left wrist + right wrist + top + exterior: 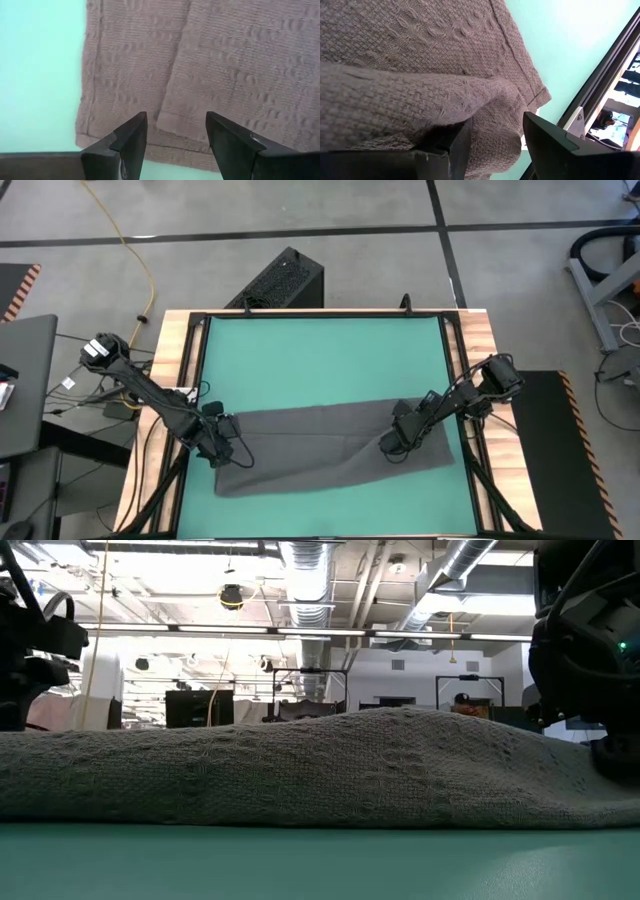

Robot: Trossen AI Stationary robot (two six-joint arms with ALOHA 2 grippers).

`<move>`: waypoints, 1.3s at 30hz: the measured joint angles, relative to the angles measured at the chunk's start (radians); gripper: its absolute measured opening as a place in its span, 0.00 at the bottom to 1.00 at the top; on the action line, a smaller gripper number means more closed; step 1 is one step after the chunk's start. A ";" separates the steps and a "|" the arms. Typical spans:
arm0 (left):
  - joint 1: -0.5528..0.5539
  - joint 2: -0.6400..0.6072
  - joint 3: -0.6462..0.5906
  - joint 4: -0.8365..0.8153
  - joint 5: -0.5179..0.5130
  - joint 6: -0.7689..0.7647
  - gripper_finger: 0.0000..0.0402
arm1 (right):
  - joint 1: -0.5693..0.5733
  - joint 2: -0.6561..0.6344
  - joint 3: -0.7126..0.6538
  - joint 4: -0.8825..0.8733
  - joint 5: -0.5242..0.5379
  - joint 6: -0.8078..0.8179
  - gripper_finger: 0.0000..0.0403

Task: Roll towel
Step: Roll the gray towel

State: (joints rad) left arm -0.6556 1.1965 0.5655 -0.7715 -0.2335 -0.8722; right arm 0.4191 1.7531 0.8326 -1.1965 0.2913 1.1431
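Note:
The dark grey towel [320, 442] lies folded in a long band across the near half of the green mat [320, 360]. It humps up right of its middle [400, 730]. My left gripper [226, 448] hovers open over the towel's left end, pointing down. Its fingers [176, 125] stand on either side of an upper layer's hemmed corner [170, 120] without touching it. My right gripper [391, 444] is down on the towel's right part, with cloth between its fingers [495, 131]. My right gripper has a raised fold of the towel [485, 95] between its two fingers, coming at it slanting down from the table's right. One finger [455, 145] sits under the overhanging cloth. The fold stands up as a ridge; the rest lies slack on the mat.
The far half of the mat is bare. Wooden rails [465, 370] and a black frame [600, 85] border the mat close to the towel's right end. A black box [282, 280] sits on the floor beyond the far edge.

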 joint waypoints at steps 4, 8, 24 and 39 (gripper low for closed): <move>0.003 0.003 -0.002 0.026 0.013 0.017 0.48 | 0.000 0.000 0.000 0.000 0.000 0.000 0.50; 0.019 0.032 -0.043 0.078 0.055 0.022 0.48 | 0.000 0.000 0.000 0.000 0.000 0.000 0.50; 0.050 0.047 -0.031 0.109 0.131 0.037 0.25 | 0.000 0.000 0.000 0.000 -0.001 0.000 0.50; 0.051 0.048 0.024 0.102 0.093 -0.002 0.07 | 0.000 0.000 0.000 0.000 -0.001 -0.001 0.50</move>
State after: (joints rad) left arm -0.6048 1.2442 0.5890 -0.6700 -0.1409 -0.8738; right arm 0.4191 1.7535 0.8326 -1.1961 0.2901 1.1423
